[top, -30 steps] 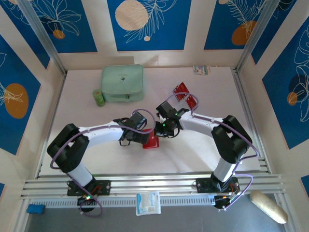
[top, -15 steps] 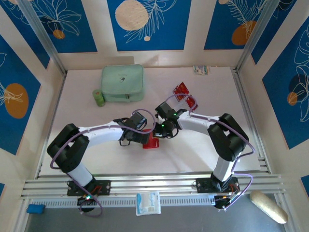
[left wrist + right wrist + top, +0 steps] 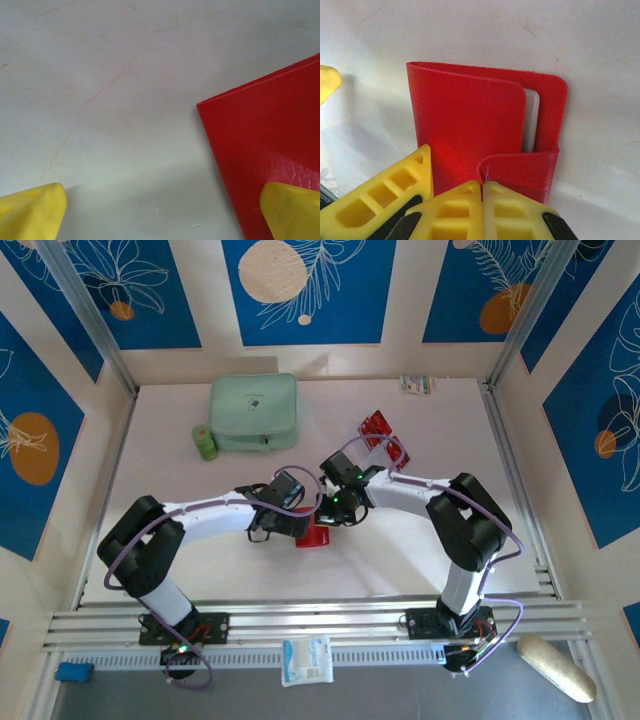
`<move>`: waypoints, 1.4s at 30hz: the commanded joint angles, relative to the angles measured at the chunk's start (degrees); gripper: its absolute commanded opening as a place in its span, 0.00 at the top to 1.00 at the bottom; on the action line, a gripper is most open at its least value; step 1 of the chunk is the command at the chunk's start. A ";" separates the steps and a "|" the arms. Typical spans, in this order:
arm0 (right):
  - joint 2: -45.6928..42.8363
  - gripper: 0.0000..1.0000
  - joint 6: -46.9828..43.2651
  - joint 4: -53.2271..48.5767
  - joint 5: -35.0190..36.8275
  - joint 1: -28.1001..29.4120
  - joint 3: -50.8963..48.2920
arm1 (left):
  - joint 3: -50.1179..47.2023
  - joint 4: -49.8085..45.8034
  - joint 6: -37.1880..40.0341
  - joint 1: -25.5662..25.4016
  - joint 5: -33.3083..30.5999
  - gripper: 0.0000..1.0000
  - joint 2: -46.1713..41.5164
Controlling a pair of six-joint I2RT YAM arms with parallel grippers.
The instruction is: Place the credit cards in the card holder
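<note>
The red card holder lies on the white table, a pale sleeve showing at its right side. My right gripper is shut on its small snap tab, which is lifted off the cover. My left gripper stands wide open just left of it, with one yellow fingertip on the holder's corner and the other on bare table. From above, both grippers meet mid-table over the holder: left gripper, right gripper. The red credit cards lie apart at the back right.
A mint-green zip case sits at the back left with a small green roll beside it. A small packet lies by the back wall. Aluminium rails run along the near edge.
The right arm has drawn slightly left toward the left gripper, so less of the holder shows from above. The left arm has stayed still.
</note>
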 commanded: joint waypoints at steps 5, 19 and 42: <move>2.25 1.00 0.19 0.31 -1.89 1.09 1.30 | -1.08 -1.90 0.53 -0.63 -0.89 0.00 2.33; 4.58 1.00 1.20 -0.75 -1.30 1.80 -1.07 | -1.04 -1.87 0.42 -0.64 -0.77 0.00 2.17; 8.83 1.00 4.39 3.15 -7.50 -1.29 -5.55 | -0.84 -2.04 0.33 -0.64 -0.41 0.00 1.82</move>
